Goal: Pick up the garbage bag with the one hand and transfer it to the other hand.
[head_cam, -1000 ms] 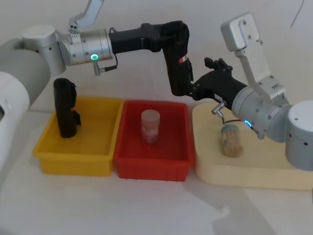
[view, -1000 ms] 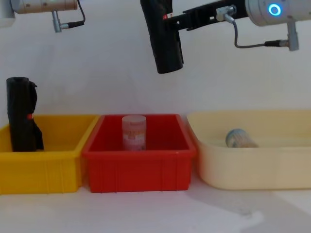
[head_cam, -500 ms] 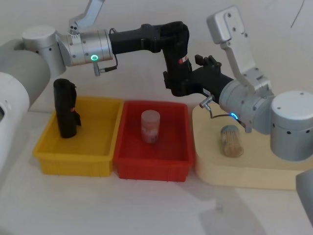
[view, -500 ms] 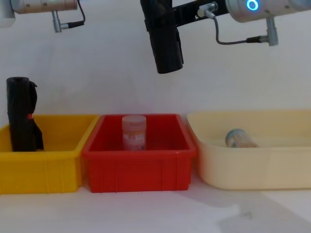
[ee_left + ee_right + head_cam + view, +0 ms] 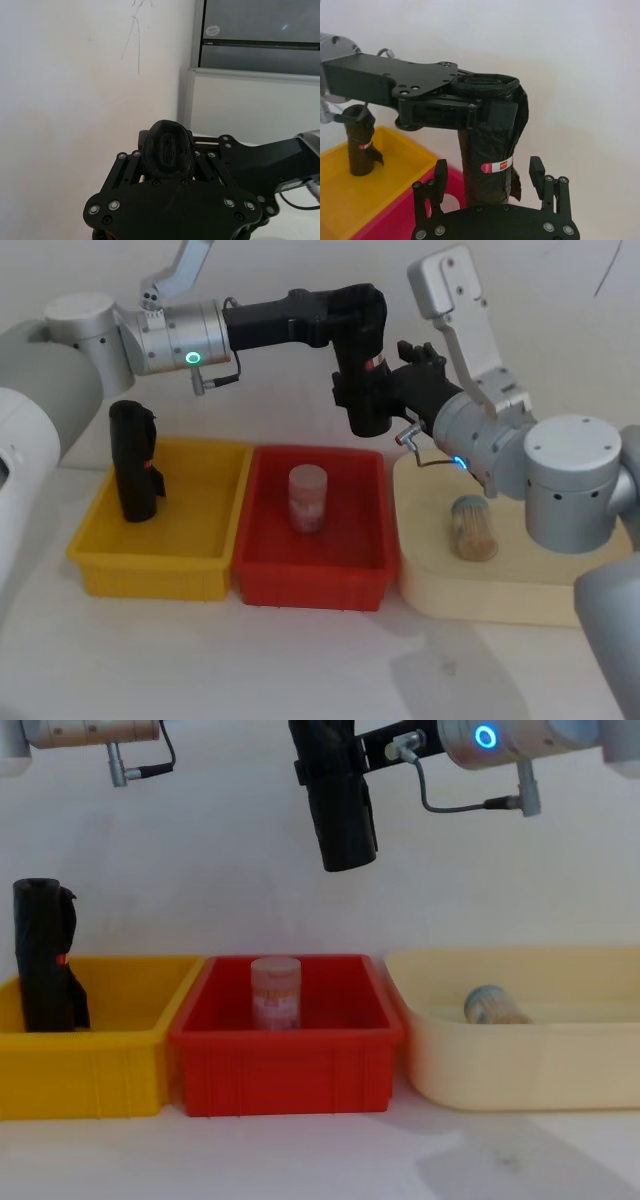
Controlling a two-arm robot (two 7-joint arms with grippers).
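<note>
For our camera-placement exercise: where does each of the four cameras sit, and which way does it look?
Head: high, looking down at the bins; both arms show.
Chest: low, looking across the red bin.
Left wrist: on the left claw, along the bag roll.
Right wrist: behind the open right claw, facing the roll.
All four share the roll.

The left gripper (image 5: pixel 358 318) holds the garbage bag (image 5: pixel 364 380) upright by its upper end, above the far edge of the red bin (image 5: pixel 313 585), with the right gripper (image 5: pixel 385 390) at the roll's lower half from the right side. A second black roll (image 5: pixel 134 460) stands upright in the yellow bin (image 5: pixel 150 565). A pale lidded jar (image 5: pixel 307 498) stands in the red bin, and a container of wooden sticks (image 5: pixel 472 527) lies in the cream tray (image 5: pixel 500 590).
</note>
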